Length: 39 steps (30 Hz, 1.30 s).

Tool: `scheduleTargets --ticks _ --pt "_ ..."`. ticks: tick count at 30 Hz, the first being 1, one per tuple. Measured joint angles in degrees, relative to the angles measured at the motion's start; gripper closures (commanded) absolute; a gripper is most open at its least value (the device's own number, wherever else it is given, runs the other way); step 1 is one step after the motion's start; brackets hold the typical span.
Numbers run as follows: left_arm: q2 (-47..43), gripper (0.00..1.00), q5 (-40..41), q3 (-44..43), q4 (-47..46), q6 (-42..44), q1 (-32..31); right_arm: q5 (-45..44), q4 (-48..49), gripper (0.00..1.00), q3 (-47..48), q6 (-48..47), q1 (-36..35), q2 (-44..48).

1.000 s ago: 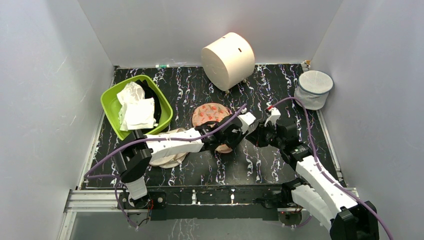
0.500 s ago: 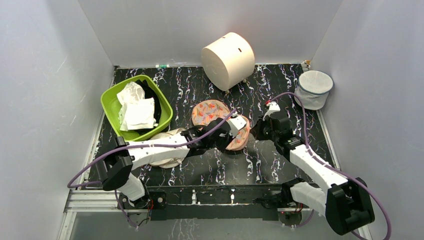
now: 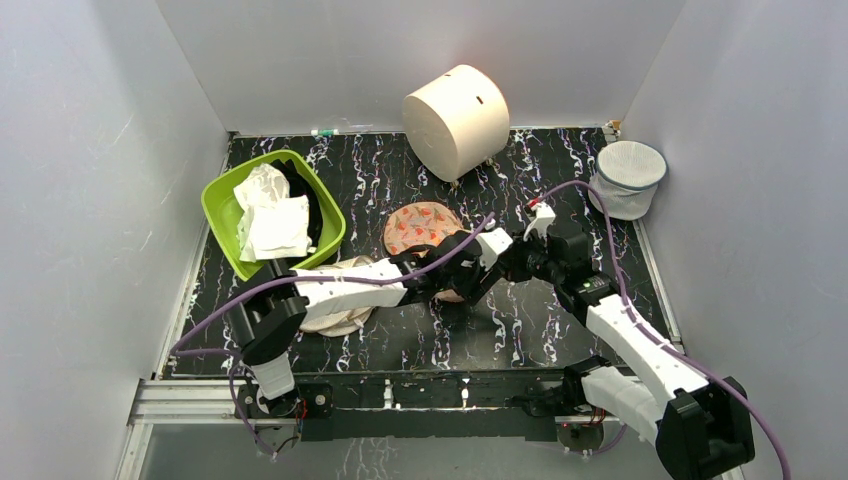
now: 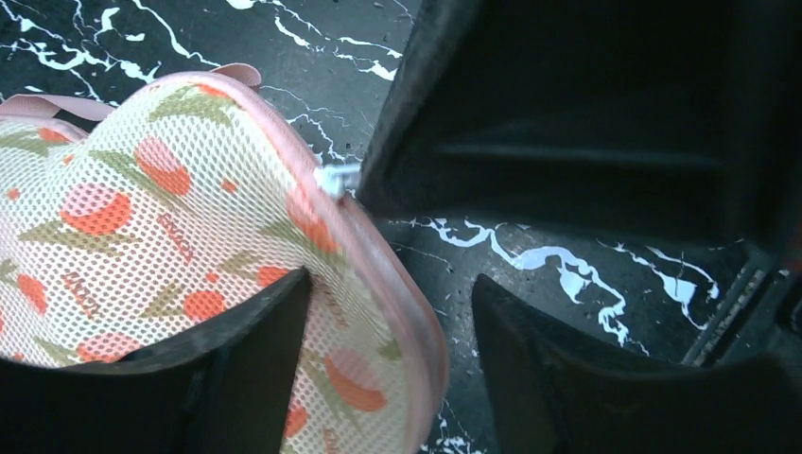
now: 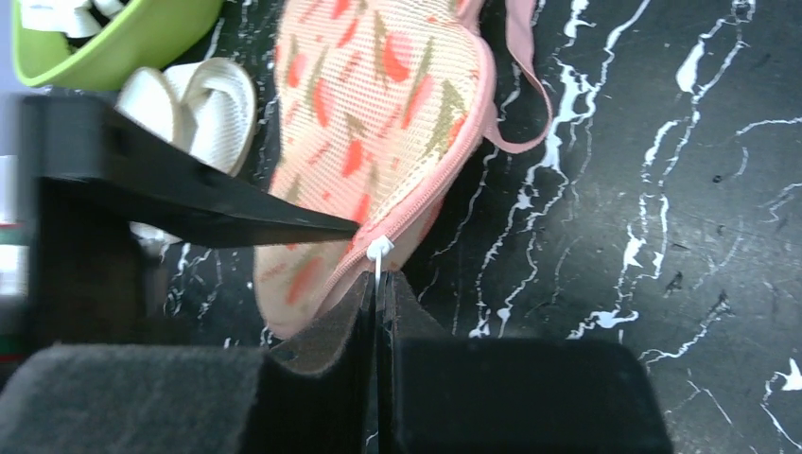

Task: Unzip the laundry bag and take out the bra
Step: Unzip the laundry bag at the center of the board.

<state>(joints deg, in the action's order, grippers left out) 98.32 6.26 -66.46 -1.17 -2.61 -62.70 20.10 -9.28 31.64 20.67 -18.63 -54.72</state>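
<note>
Looking down from the top camera, I can see only the far lobe of the laundry bag (image 3: pixel 420 225), which lies in the middle of the bench (image 3: pixel 380 170). Both wrists meet over its near half and cover it. The left claw (image 4: pixel 390 282) is released, its fingers spread with the bag's pink rim between them, one finger over the floral mesh and the other over bare bench. From its own camera I cannot tell whether either finger presses down. The right claw (image 5: pixel 379 284) is clenched on the small white zipper pull (image 5: pixel 378 250), and the tab disappears into the seam between its pads. In the left wrist view that claw is only a dark, blurred block filling the upper right, with the pull poking out at its corner. I cannot make out how far the zipper has run, because the rim below the pull is cut off by the fingers, and the mesh shell hides whatever is inside. A pink strap loop (image 5: pixel 526 90) hangs off the bag's far end. The beige discs (image 5: pixel 203 99) sit just left of the bag, partly behind the left arm. The green bin (image 3: pixel 275 215) holds white cloths (image 3: pixel 272 225) over something dark I cannot identify. A cream cylinder (image 3: pixel 456 120) stands at the back wall, and a white mesh basket (image 3: pixel 627 178) sits in the far right corner.
</note>
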Motion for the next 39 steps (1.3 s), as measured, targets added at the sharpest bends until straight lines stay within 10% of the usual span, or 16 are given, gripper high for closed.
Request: scheduleTargets --ticks 11,33,39 --pt "-0.44 1.0 4.22 2.16 0.81 1.01 -0.11 3.02 -1.25 1.0 -0.79 0.24 0.09 0.07" --pt "-11.23 1.0 5.9 13.79 0.09 2.36 -0.07 -7.37 6.58 1.0 4.04 -2.69 0.33 -20.02" --pt "-11.3 0.7 3.17 14.1 2.01 0.04 0.11 -3.67 6.08 1.0 4.79 -3.32 0.28 -20.26"
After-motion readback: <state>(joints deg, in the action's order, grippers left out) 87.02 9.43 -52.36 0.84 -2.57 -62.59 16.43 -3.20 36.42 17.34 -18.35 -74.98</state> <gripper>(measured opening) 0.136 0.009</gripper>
